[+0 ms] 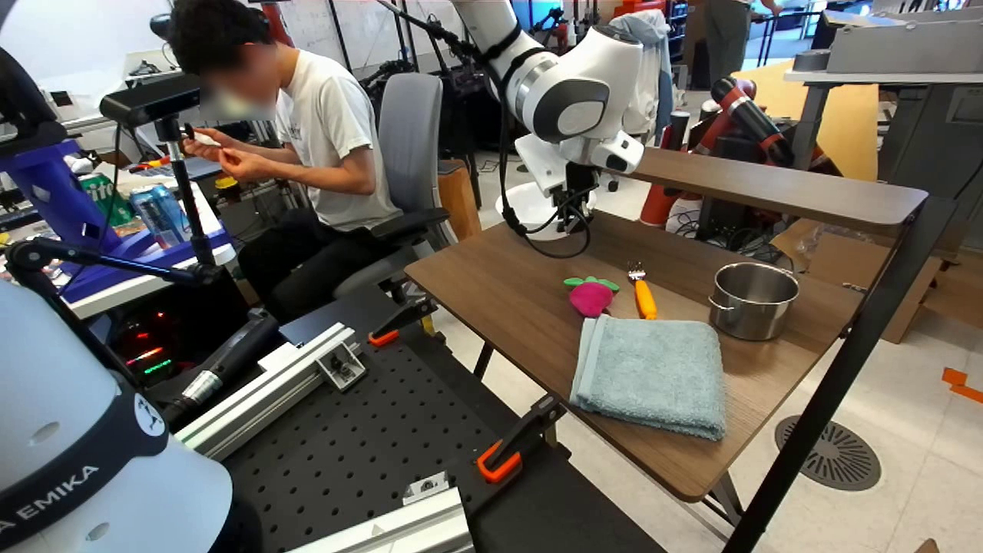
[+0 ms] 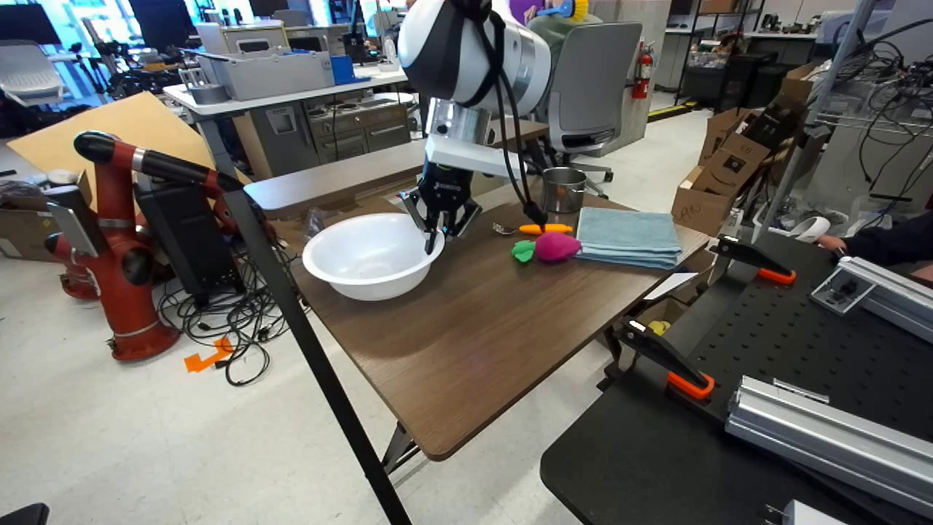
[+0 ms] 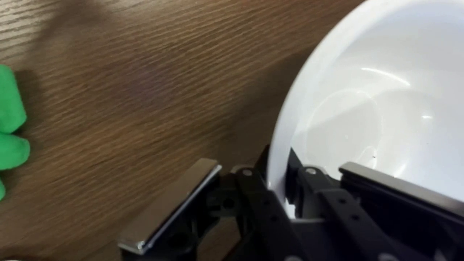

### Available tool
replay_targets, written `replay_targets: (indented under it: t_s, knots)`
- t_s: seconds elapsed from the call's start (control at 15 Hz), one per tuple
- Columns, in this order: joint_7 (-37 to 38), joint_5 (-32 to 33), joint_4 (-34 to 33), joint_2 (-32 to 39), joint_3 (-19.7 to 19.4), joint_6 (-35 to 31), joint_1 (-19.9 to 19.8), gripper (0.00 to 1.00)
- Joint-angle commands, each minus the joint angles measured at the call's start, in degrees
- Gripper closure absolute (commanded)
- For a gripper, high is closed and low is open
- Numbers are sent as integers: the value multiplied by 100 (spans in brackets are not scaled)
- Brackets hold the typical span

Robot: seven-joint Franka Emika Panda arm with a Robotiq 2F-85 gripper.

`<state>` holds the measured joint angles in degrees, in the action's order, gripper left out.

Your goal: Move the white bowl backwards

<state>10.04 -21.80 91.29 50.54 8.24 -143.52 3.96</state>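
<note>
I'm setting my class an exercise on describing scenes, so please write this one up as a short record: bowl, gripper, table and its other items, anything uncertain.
White bowl: open side up, apart from the other tabletop items
Gripper: closed on the bowl's rim, one finger inside, one outside
Table: brown, wood-grain top
Metal pot: silver, upright
Towel: light blue, folded
Toy: pink with green leaves, beside the towel
Fork: orange handle, lying near the toy
Uncertain: whether the bowl touches the table

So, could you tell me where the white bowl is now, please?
In an exterior view, the white bowl is at the left edge of the table, just left of the gripper that grips its rim.
</note>
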Motion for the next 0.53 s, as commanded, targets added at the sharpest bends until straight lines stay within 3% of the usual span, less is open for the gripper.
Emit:
replay_targets:
  t_s: [0.0,0.07,0.2,0.47]
  knots:
    - [269,169,-286,167,-123,247,101,98]
    - [289,157,-295,166,-117,263,101,68]
    - [324,167,-295,169,-125,275,115,61]
    - [357,156,-272,164,-127,263,137,32]
